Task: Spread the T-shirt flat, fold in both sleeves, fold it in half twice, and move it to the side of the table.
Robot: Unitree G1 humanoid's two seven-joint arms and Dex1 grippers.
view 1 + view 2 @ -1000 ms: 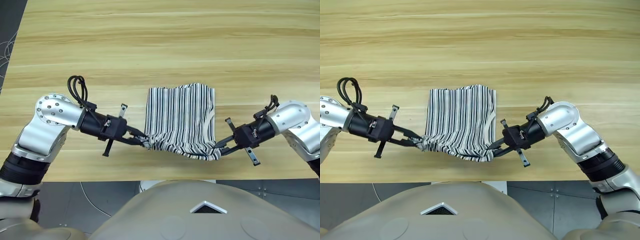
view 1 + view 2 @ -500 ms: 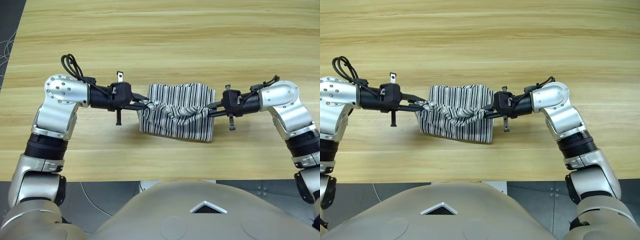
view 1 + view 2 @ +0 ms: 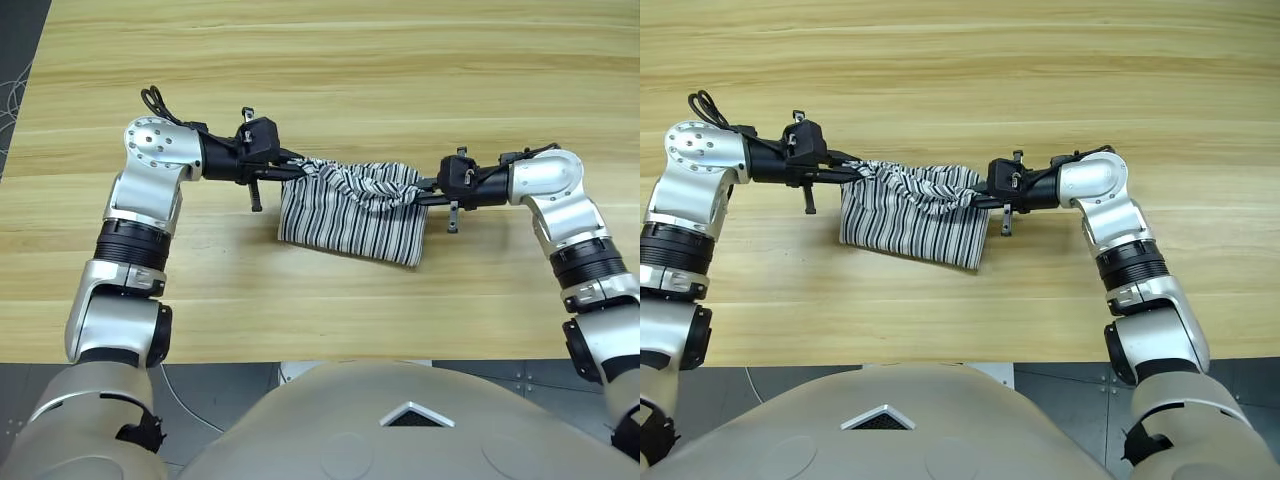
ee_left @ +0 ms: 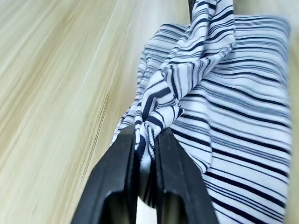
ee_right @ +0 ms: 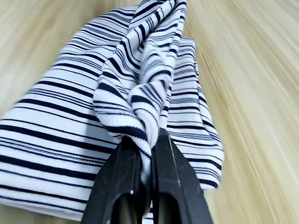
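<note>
Folding striped T-shirt (image 3: 350, 222) in half at middle of table (image 3: 320, 60): left gripper (image 3: 299, 164) and right gripper (image 3: 423, 189) each clamped on bunched corner, lifted over far edge. Best practice, likely: keep corners level, cloth taut, lay edge on edge, release together.

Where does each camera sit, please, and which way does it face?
Left eye view: on the head, facing forward and down at the table; both arms show, left gripper and right gripper pinching the T-shirt.
Right eye view: head too, same scene, same arms.
Left wrist view: on the left wrist, looking along its fingers at the T-shirt.
Right wrist view: likewise on the right wrist.
Shared: all four see the T-shirt.
</note>
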